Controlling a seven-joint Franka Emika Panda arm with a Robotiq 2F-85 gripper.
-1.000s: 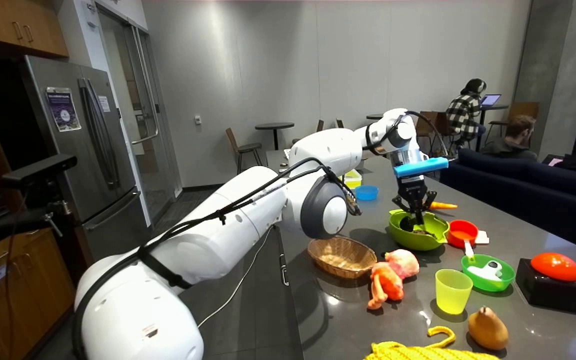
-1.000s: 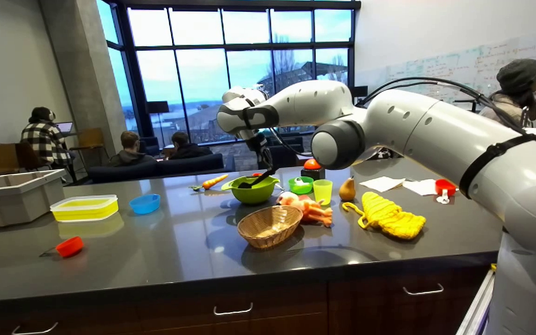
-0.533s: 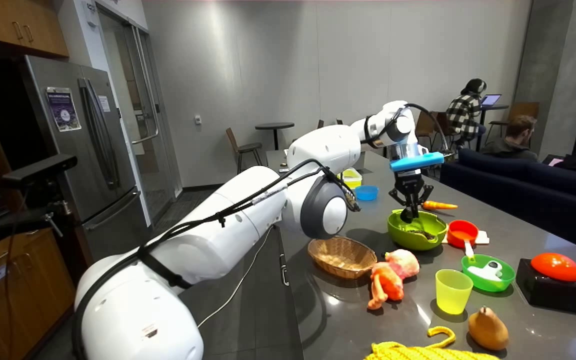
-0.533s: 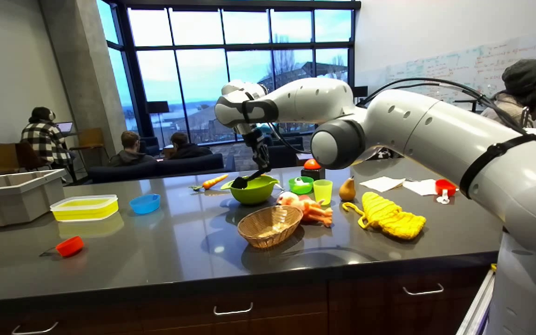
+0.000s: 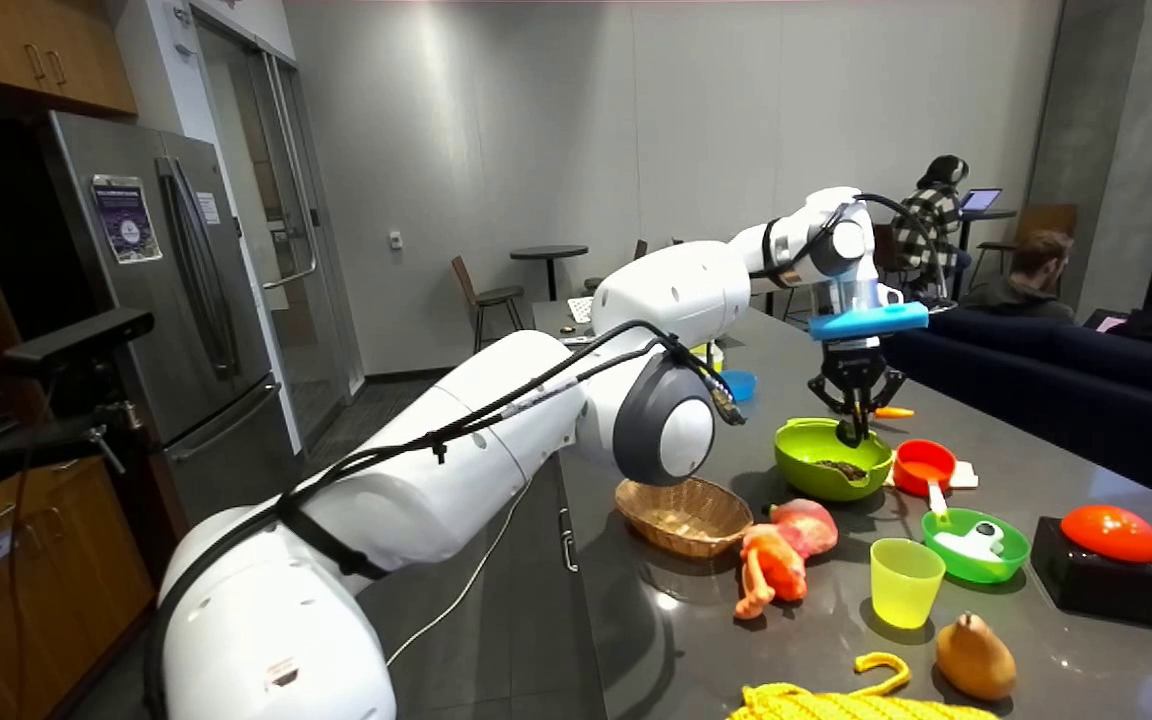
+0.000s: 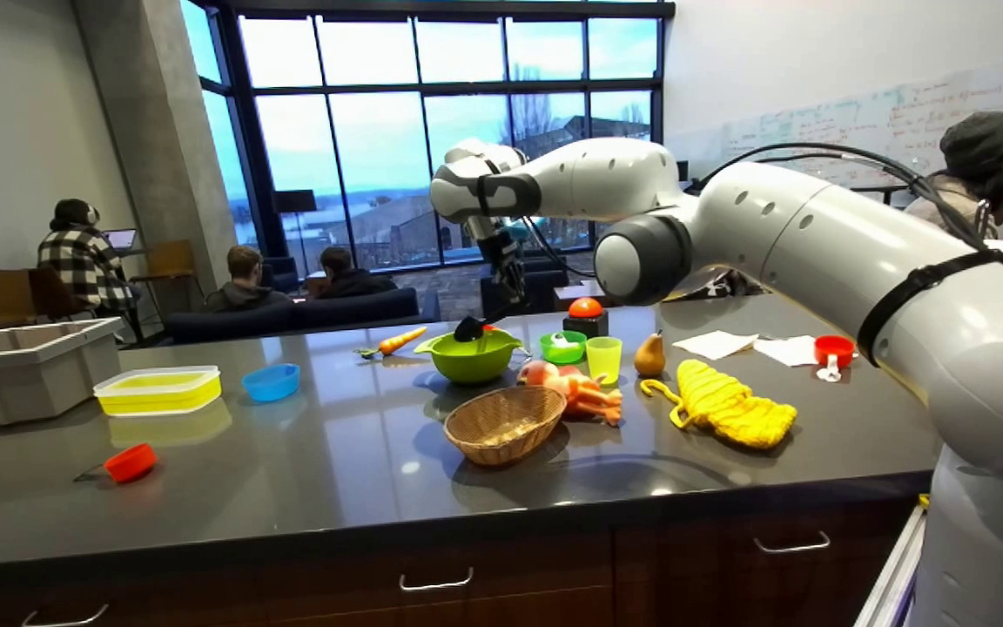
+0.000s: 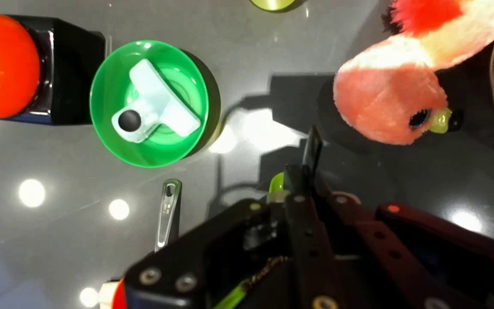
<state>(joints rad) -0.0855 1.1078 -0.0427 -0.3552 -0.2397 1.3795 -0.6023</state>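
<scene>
The black two-finger robot gripper (image 5: 857, 415) is clenched on a black spoon-like utensil (image 6: 468, 329), whose head is over a lime-green plastic bowl (image 6: 473, 363) on a glossy dark-grey countertop (image 6: 319, 483). Around stand a navy couch (image 5: 1046, 385), black-framed windows (image 6: 458, 131) and a stainless-steel refrigerator (image 5: 151, 320).

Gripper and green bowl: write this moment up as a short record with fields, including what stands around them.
Held: black utensil, in the shut gripper
Utensil position: partly over the green bowl; contact cannot be told
Bowl contents: dark loose bits
Near the bowl: red measuring cup, orange carrot
Green dish: white clip inside
Beside the dish: red-domed black box, yellow cup
Soft toy: pink plush, next to the wicker basket
</scene>
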